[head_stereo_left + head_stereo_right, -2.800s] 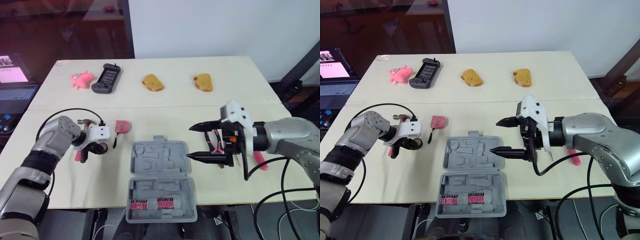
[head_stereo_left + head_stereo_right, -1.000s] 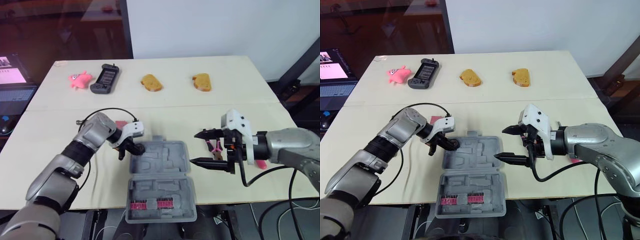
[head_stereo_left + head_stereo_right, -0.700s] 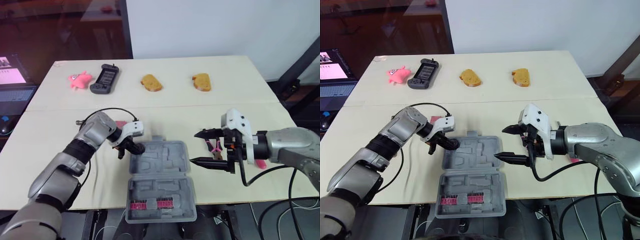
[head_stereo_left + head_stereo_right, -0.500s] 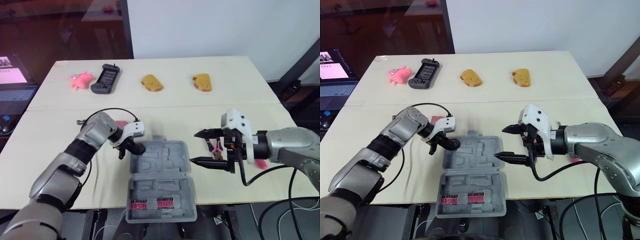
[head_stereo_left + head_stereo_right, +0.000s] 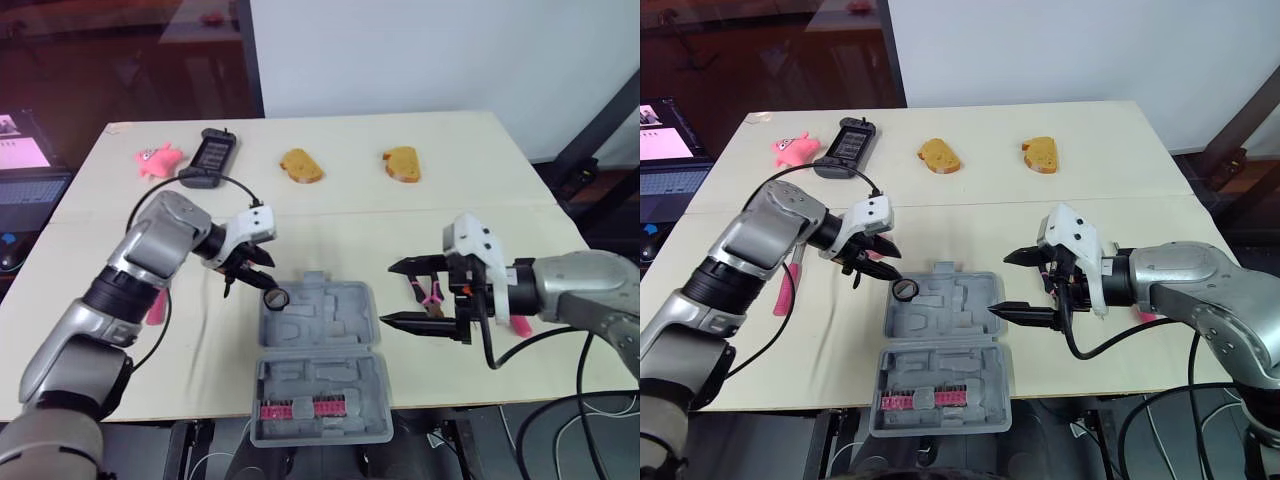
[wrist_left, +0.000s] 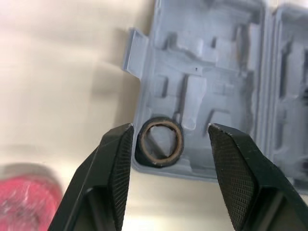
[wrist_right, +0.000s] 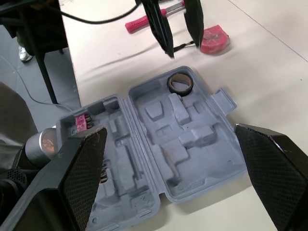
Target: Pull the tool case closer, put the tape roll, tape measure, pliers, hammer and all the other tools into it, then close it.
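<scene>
The grey tool case (image 5: pixel 340 340) lies open near the table's front edge. The black tape roll (image 5: pixel 277 297) rests in its far left corner, also visible in the left wrist view as the tape roll (image 6: pixel 161 148). My left gripper (image 5: pixel 255 272) hovers open just above and left of the roll, holding nothing. My right gripper (image 5: pixel 387 293) is open at the case's right side, empty. Pink-handled pliers (image 5: pixel 430 295) lie behind it. The pink-handled hammer (image 5: pixel 787 285) lies to the left, and the red tape measure (image 7: pixel 214 40) lies just beyond the case.
A pink toy (image 5: pixel 155 158), a black handheld device (image 5: pixel 208 158) and two bread pieces (image 5: pixel 303 166) (image 5: pixel 403 163) sit along the far edge. Another pink-handled tool (image 5: pixel 520 325) lies under my right arm. Pink bits (image 5: pixel 300 408) sit in the case's near half.
My left gripper carried the tape roll from beside the hammer to the case, opened, and rose, leaving the roll in the case. The right gripper barely moved.
</scene>
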`<action>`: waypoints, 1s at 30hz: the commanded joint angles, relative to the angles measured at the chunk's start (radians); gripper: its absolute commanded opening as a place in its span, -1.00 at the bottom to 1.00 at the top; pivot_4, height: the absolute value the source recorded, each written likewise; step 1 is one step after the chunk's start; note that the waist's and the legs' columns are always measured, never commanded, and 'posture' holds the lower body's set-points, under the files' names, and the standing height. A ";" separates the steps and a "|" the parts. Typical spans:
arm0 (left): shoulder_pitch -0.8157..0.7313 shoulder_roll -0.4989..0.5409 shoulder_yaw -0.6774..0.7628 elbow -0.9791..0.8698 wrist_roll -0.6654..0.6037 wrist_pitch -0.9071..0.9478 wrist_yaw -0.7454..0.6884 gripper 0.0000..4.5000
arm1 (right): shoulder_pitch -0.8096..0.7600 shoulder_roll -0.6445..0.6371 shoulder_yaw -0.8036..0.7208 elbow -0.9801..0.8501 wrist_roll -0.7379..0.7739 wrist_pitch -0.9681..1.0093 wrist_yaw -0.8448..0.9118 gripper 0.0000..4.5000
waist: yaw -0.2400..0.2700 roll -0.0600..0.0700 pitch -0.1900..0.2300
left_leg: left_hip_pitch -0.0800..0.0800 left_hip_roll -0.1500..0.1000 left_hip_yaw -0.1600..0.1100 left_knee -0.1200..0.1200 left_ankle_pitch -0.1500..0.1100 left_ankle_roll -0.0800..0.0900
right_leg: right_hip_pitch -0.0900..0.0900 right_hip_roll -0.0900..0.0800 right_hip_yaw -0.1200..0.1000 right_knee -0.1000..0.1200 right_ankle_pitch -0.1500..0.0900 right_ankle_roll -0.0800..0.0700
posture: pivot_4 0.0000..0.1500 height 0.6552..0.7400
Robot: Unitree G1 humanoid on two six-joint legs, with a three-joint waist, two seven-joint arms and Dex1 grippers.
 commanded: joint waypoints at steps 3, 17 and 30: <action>0.222 -0.057 0.188 -0.071 -0.129 -0.184 0.109 0.13 | -0.056 -0.016 0.013 0.015 -0.023 -0.018 0.033 1.00 | 0.002 0.000 0.000 | 0.001 0.000 0.000 0.000 0.000 0.000 | 0.000 0.000 0.001 0.000 0.000 0.000 | 1.00 1.00; 0.372 -0.165 0.200 0.030 -0.094 -0.467 0.335 -0.45 | -0.080 -0.039 0.015 0.026 -0.036 -0.011 0.074 1.00 | 0.027 0.000 0.000 | 0.000 0.000 0.000 0.001 0.000 0.000 | 0.000 0.000 0.001 -0.001 0.001 -0.002 | 1.00 1.00; 0.342 -0.222 0.135 0.256 -0.032 -0.667 0.339 -0.45 | -0.085 -0.035 0.015 0.025 -0.036 -0.011 0.062 1.00 | 0.027 0.000 0.000 | 0.000 0.000 0.001 0.001 0.000 0.000 | 0.000 -0.001 0.001 -0.001 0.001 -0.001 | 1.00 1.00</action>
